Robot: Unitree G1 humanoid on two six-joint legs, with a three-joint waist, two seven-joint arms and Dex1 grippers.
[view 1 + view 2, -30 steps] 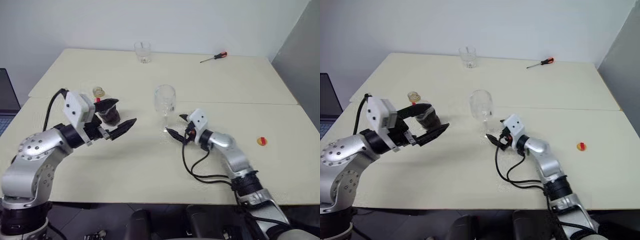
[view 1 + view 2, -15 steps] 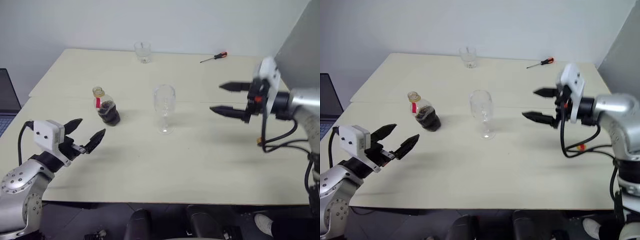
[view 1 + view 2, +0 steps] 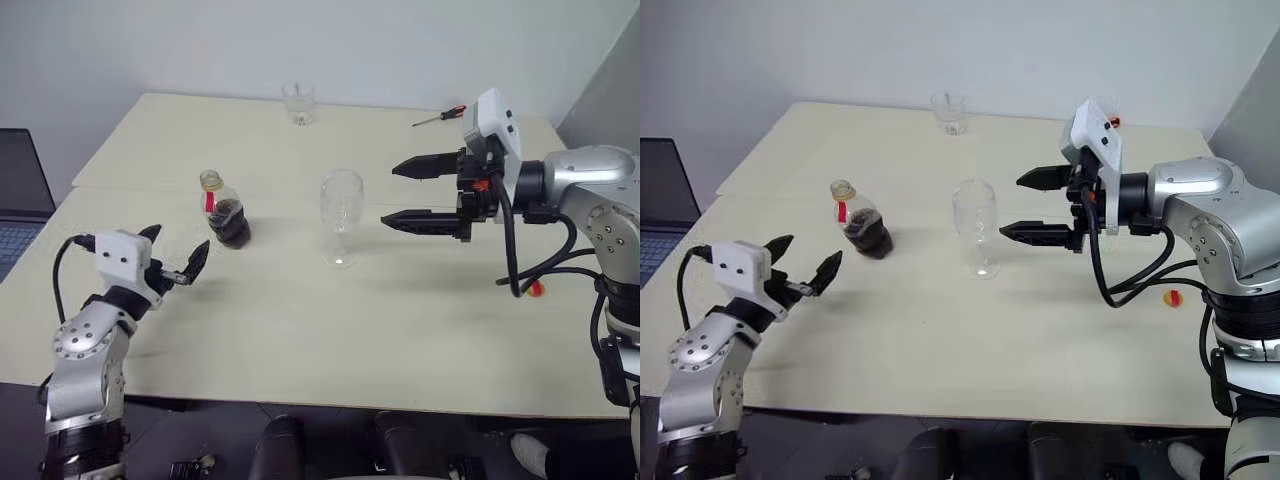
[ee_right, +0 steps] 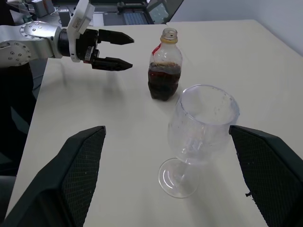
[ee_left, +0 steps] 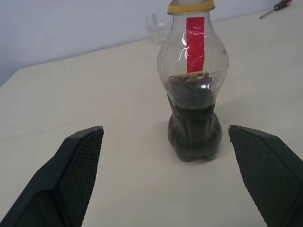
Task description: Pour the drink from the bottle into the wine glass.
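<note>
Empty wine glass (image 3: 975, 215) between two open claws

1. Laptop (image 3: 18, 195), left of the bottle (image 3: 228, 212): cut by the frame edge, only a corner of screen and keyboard shows.
2. Bottle mouth in the left wrist view: clipped at the frame's edge, only the yellow band below it visible.
3. Small red-and-yellow item (image 3: 1173, 297) on the worktop (image 3: 300, 310), right of the wine glass (image 3: 341, 214): partly behind a cable, too small to identify.
4. Tumbler (image 3: 298, 103), behind the bottle: too small to tell contents.
5. Screwdriver (image 3: 1111, 122): mostly hidden behind the right wrist housing in the right eye view.
</note>
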